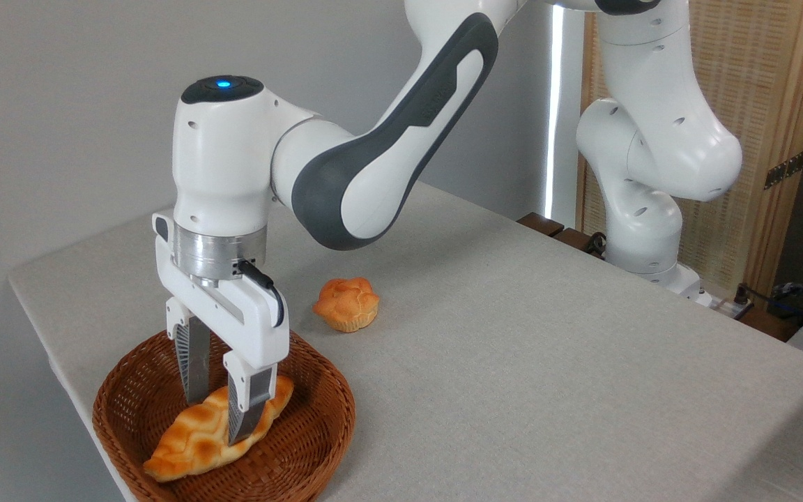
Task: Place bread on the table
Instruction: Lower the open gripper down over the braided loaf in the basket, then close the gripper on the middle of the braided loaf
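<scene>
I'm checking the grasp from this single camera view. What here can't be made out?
- Grip: the gripper straddles the bread, but whether its fingers actually press on it cannot be told.
- Middle of the loaf: covered by the near finger.
- Basket: the bottom picture edge cuts off its near rim.
- Arm base: behind the table.

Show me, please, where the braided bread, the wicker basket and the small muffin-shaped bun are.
braided bread [189, 436]: fixed camera, its golden crust left of the fingers.
wicker basket [318, 418]: fixed camera, its right inner wall.
muffin-shaped bun [347, 301]: fixed camera, its orange top.
</scene>
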You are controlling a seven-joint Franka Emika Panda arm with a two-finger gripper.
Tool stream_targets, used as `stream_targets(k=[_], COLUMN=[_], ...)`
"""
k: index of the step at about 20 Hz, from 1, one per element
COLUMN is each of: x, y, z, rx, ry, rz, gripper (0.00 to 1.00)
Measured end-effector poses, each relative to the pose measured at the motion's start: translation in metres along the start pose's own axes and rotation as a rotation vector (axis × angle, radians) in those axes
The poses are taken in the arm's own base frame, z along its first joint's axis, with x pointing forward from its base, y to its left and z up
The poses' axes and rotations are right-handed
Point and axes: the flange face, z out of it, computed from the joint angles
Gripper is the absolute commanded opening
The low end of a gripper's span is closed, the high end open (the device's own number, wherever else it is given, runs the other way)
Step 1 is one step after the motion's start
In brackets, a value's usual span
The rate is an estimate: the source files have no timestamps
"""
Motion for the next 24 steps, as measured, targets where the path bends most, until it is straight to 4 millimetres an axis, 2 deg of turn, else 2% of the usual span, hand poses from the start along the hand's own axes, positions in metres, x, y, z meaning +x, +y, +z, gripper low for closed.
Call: stream_targets(k=[10,20,24], x=[-0.005,-0.003,-0.003], y=[-0.013,-0.013,-0.009], z=[-0.007,-0.008,-0.003], rx=[0.015,0.017,0.009], ry=[0.01,0.014,0.007], rz=[-0.02,-0.018,-0.014], gripper=[1.0,1.0,1.0])
